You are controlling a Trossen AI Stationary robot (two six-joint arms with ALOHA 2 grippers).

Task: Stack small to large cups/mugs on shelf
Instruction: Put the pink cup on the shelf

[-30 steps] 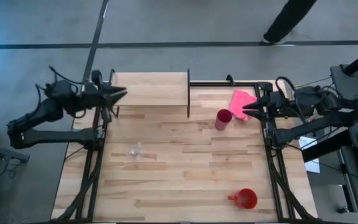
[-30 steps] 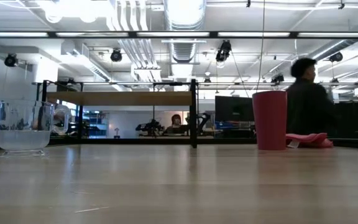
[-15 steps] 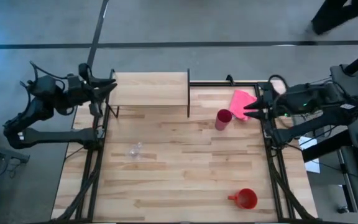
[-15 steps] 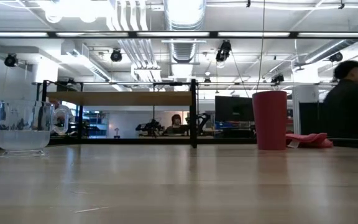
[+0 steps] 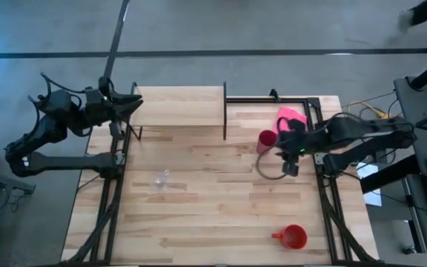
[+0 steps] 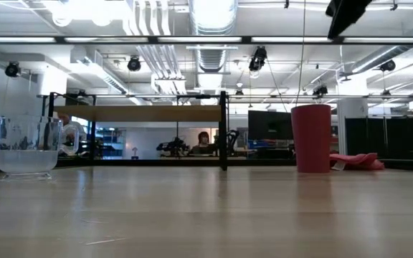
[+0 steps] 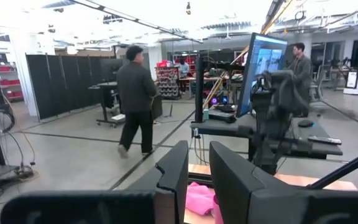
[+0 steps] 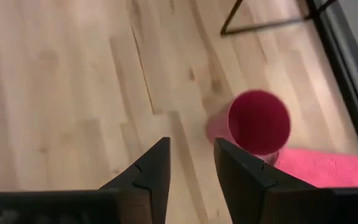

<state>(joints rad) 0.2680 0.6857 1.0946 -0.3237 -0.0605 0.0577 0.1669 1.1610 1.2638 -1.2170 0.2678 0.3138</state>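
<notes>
The magenta tumbler (image 5: 267, 141) stands upright on its base on the table, near the shelf's right post; it also shows in the low view (image 6: 311, 138) and the right wrist view (image 8: 258, 121). The clear glass cup (image 5: 160, 180) stands left of centre. The red mug (image 5: 293, 237) stands at the near right. The wooden shelf (image 5: 180, 106) is at the far left. My right gripper (image 5: 282, 145) hovers just right of the tumbler, pointing down, slightly open and empty (image 8: 191, 149). My left gripper (image 5: 134, 107) waits at the shelf's left end, slightly open.
A pink cloth (image 5: 291, 119) lies on the table just behind the tumbler, by the right frame rail. Black frame rails (image 5: 113, 193) run along both sides of the table. The middle of the plank tabletop (image 5: 221, 200) is bare wood.
My right gripper has come down beside the tumbler and tipped to point down. My left gripper has risen a little. The cups have not moved.
</notes>
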